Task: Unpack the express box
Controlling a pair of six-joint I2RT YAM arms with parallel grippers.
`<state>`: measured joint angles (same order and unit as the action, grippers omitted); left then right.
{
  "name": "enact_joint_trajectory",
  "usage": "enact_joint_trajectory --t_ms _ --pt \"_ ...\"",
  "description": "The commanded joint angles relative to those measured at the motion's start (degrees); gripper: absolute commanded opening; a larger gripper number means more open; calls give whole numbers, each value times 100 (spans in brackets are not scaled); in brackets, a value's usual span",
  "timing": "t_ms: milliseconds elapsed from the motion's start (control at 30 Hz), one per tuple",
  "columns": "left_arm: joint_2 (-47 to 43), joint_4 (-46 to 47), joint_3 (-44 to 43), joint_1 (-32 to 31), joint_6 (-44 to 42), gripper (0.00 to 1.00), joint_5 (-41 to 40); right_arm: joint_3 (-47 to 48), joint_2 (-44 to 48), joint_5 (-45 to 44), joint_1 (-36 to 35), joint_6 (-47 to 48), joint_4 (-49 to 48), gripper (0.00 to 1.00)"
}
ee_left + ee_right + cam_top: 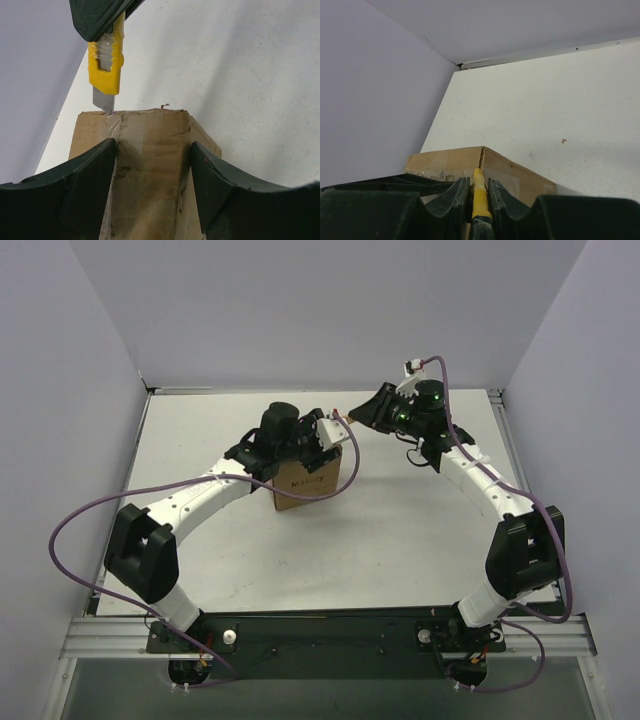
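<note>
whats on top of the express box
The right hand holds the utility knife, blade tip at the taped seam on the far edge; the open left hand is over the express box. Contents hidden: closed.

Bright, even overhead light, soft shadows, no glare.

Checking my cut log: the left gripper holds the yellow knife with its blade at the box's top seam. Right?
No: the right gripper holds the yellow knife, as the right wrist view shows. Its blade is at the top seam of the express box; the left gripper stands open over the box.
</note>
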<state>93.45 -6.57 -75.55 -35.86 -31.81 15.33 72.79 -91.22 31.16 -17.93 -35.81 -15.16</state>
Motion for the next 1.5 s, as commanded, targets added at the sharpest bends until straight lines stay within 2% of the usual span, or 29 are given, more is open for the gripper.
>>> enact_joint_trajectory --t_ms 0,900,1000,1100,1167,1267,1333,1433,1467 --pt "244 -205 -100 105 114 68 -584 -99 359 391 9 136 347 0" --pt "429 -169 -197 175 263 67 -681 -204 667 751 185 540 891 0" --pt "385 -222 -223 175 324 68 -541 -222 789 620 378 479 909 0" --pt "209 -310 -328 158 517 71 81 -169 965 375 738 435 901 0" --pt "17 -450 -495 123 562 74 940 -99 1001 321 887 697 1022 0" --pt "-151 -529 -820 53 965 78 1733 -28 1036 391 879 1496 1444 0" --pt "-152 -704 -1320 44 1098 78 1929 -72 1010 540 827 1857 1724 0" --pt "-125 -732 -1770 201 1449 79 1614 -90 931 821 625 2866 2305 0" --pt "-108 -732 -1823 298 1554 77 1457 -99 922 839 529 3470 2611 0"
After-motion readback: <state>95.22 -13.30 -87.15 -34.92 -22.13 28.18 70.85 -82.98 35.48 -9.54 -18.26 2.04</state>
